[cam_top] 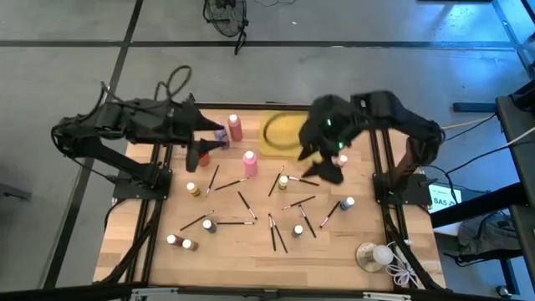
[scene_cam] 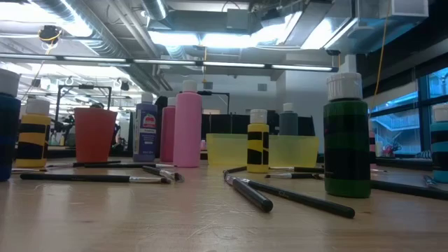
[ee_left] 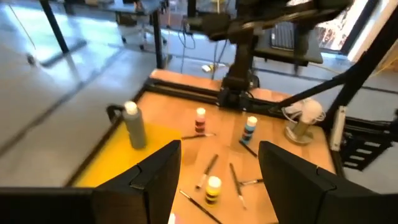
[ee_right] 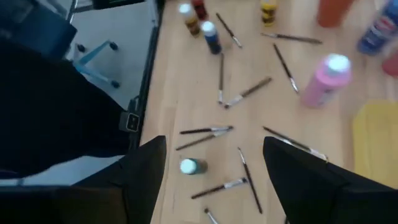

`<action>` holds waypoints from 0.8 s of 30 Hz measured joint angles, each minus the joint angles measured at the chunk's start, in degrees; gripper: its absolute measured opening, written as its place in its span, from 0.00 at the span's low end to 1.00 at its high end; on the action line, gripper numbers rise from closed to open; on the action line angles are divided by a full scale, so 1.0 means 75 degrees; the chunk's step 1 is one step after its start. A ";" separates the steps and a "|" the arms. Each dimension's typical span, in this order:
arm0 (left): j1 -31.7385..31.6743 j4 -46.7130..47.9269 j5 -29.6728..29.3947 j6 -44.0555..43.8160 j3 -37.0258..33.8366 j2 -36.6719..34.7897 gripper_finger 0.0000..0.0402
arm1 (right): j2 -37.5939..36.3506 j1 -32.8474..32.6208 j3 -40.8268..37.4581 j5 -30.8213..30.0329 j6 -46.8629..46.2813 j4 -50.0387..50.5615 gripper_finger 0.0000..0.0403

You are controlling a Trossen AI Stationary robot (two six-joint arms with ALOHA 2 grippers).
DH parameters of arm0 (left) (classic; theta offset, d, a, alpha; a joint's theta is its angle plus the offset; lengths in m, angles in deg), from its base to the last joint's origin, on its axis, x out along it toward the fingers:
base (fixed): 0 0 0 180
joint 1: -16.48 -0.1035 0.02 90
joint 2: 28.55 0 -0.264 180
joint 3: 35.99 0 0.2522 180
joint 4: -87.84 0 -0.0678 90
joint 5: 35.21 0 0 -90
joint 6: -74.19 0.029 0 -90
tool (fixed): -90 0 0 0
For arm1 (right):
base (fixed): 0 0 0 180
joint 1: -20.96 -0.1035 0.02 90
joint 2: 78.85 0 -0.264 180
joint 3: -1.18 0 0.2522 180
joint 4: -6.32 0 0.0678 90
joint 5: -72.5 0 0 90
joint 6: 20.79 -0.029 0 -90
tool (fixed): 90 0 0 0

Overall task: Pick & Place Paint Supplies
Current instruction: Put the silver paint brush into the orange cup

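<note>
- So, from above: small white-capped paint bottles (cam_top: 249,162) and thin dark-handled brushes (cam_top: 236,221) lie scattered across the wooden table (cam_top: 242,251).
- Low view: tall green bottle (scene_cam: 346,136) stands upright nearest.
- Left wrist: left gripper (ee_left: 219,171) spread, holding nothing, left of the yellow tray (ee_left: 118,163).
- Right wrist: right gripper (ee_right: 214,168) wide apart, empty, over brushes.

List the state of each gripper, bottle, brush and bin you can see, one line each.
left gripper: open, empty, above the table's far left.
right gripper: open, empty, above the brushes.
pink bottle: upright, capped.
green bottle: upright, capped.
yellow-and-black bottle: upright, capped.
grey bottle: upright, in the yellow bin.
paintbrushes: lying flat, scattered.
yellow bin: open-topped, at the far edge.
</note>
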 joint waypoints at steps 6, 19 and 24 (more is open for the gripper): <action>0.0427 0.0027 0.0645 -0.0384 0.0000 0.0516 0.53 | 0.0046 -0.1393 0.0000 -0.1534 -0.0965 0.0079 0.66; 0.1727 0.0581 0.0657 -0.1009 0.0000 0.0741 0.53 | 0.0441 -0.3400 -0.0038 -0.4698 -0.3658 -0.2129 0.65; 0.2436 0.1023 0.0106 -0.1236 0.0000 0.0857 0.53 | 0.0458 -0.4269 -0.0038 -0.5592 -0.3315 -0.4064 0.65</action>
